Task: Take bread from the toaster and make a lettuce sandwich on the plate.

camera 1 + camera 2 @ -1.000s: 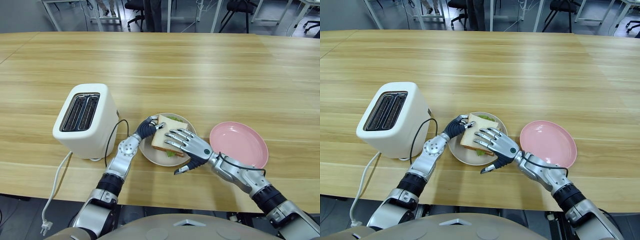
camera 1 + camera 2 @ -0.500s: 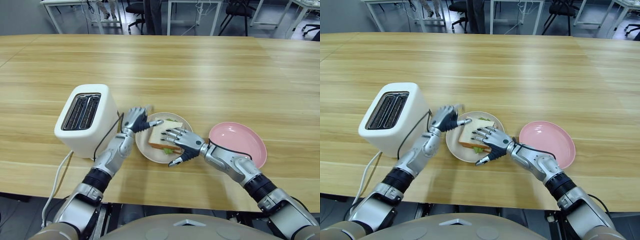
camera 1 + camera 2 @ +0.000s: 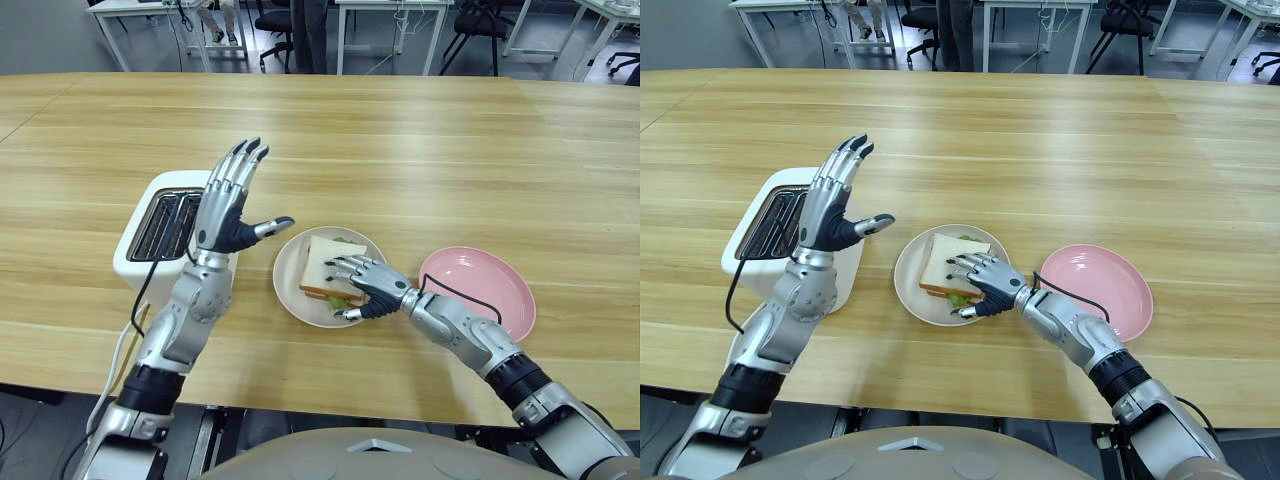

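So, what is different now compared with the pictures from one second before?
The left hand came off the sandwich and rose up and to the left. It is now open, raised over the toaster. The right hand stayed on the sandwich's near edge, fingers curled on it. Sandwich, beige plate, pink plate and toaster kept their places.

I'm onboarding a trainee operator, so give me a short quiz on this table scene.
1. True or false: the robot's left hand rests on the white-bread lettuce sandwich.
2. The sandwich lies on: A) pink round plate; B) cream round plate; C) bare wooden table.
3. Fill in: the ___ hand rests on the sandwich.
Key: 1 false, it is held up open near the white boxy toaster; 2 B; 3 right hand.
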Robot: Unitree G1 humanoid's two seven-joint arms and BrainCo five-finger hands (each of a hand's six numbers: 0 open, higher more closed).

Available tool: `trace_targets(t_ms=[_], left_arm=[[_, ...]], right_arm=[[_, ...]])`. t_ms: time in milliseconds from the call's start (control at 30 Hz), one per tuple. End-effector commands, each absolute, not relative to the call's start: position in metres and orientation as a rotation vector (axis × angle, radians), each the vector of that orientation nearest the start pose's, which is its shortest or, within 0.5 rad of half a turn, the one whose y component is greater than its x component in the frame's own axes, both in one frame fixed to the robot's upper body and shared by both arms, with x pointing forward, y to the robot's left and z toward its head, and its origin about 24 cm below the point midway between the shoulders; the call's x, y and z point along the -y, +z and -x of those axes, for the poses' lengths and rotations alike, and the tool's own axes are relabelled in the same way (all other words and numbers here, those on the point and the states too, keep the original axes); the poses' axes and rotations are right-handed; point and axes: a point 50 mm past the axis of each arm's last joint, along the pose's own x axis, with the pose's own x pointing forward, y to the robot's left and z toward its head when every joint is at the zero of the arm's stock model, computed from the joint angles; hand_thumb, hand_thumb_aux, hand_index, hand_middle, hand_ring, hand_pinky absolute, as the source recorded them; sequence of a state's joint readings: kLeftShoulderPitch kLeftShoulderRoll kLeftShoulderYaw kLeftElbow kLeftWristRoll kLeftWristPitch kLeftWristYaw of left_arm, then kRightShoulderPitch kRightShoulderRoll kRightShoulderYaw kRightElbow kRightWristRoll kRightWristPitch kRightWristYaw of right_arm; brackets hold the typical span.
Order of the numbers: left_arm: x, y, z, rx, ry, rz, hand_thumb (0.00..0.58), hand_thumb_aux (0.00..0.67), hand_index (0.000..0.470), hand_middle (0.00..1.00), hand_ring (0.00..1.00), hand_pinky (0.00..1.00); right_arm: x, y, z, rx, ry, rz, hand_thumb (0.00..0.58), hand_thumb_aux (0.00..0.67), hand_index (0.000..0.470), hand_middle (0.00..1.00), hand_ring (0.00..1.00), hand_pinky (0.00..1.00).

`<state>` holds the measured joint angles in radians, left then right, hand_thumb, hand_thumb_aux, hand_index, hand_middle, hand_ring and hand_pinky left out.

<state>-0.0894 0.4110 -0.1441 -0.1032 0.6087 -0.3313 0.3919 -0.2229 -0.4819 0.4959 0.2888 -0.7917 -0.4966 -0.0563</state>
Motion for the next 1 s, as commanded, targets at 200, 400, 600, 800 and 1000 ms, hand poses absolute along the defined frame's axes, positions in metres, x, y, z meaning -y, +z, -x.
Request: trace_targets(t_ms=[200, 400, 600, 800, 1000], left_arm=[[-0.167, 0.114, -0.224, 0.684, -0.149, -0.645, 0.580, 0.670, 0.460, 1.00, 1.00, 1.00], [-0.168, 0.111, -0.201, 0.673, -0.435, -0.594, 0.580, 0.670, 0.460, 1.00, 1.00, 1.00], [-0.165, 0.070, -0.168, 0.373, -0.847, -0.653, 0.580, 0.670, 0.460, 1.00, 1.00, 1.00], [-0.153, 0.033, -0.142, 0.126, -1.092, -0.780, 0.580, 0.670, 0.460, 1.00, 1.00, 1.00], [-0.152, 0.004, -0.154, 0.023, -1.118, -1.080, 0.580, 0.670, 0.460, 1.00, 1.00, 1.00]], right_arm=[[0.132, 0.084, -0.251, 0.583, 0.526, 0.671, 0.580, 0.670, 0.460, 0.90, 0.90, 0.90], [0.136, 0.071, -0.219, 0.433, 0.728, 0.487, 0.580, 0.670, 0.460, 1.00, 1.00, 1.00], [0.130, 0.029, -0.167, 0.240, 0.945, 0.498, 0.580, 0.670, 0.460, 1.00, 1.00, 1.00], [0.125, 0.004, -0.140, 0.141, 1.013, 0.529, 0.580, 0.670, 0.460, 1.00, 1.00, 1.00], [0.120, -0.006, -0.145, 0.155, 1.016, 0.667, 0.580, 0.670, 0.460, 1.00, 1.00, 1.00]])
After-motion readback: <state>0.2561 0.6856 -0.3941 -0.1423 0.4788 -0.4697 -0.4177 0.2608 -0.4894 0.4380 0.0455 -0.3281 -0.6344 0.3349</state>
